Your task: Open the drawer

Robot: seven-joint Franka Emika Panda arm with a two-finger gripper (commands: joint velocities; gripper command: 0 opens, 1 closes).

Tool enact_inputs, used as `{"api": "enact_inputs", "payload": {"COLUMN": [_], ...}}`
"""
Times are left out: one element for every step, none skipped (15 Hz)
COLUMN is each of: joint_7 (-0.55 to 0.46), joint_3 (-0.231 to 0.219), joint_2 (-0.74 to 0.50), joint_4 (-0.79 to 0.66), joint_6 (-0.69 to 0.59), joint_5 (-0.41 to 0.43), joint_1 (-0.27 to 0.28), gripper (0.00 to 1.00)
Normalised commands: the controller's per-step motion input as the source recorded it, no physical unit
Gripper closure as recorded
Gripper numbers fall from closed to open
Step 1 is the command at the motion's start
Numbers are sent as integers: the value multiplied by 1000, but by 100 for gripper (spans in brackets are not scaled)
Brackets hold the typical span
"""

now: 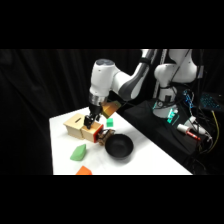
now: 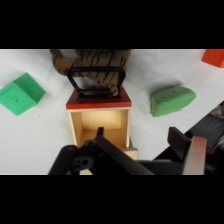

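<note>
The tan wooden box (image 1: 76, 124) with its slotted top stands at the table's far left. Its drawer (image 1: 95, 134) is slid out toward the black bowl. In the wrist view the drawer (image 2: 98, 122) shows its bare wooden inside, with the reddish-orange front (image 2: 99, 103) and the dark handle (image 2: 96, 82) at its far end. My gripper (image 1: 90, 120) hangs over the pulled-out drawer. Seen from the wrist, the gripper (image 2: 139, 139) is open and behind the handle, which stands free of it.
A black bowl (image 1: 118, 146) sits just in front of the drawer. Green blocks lie on either side (image 2: 21, 94) (image 2: 171, 100). A brown striped object (image 2: 92, 62) lies beyond the handle. An orange block (image 1: 84, 171) is at the near table edge.
</note>
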Motion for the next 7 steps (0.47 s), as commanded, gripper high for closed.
{"api": "enact_inputs", "payload": {"joint_7": [409, 350, 328, 280, 237, 193, 156], "joint_3": [186, 284, 341, 387, 406, 408, 393], "joint_2": [-498, -476, -431, -384, -333, -291, -256], "joint_4": [-67, -50, -34, -18, -8, -2, -1], "joint_6": [-319, -344, -333, -327, -308, -294, -251], "joint_5": [-418, -333, -287, -217, -152, -90, -46], "joint_1": [-166, -243, -291, -330, -350, -353, -346], "gripper": [0, 0, 0, 0, 0, 0, 0]}}
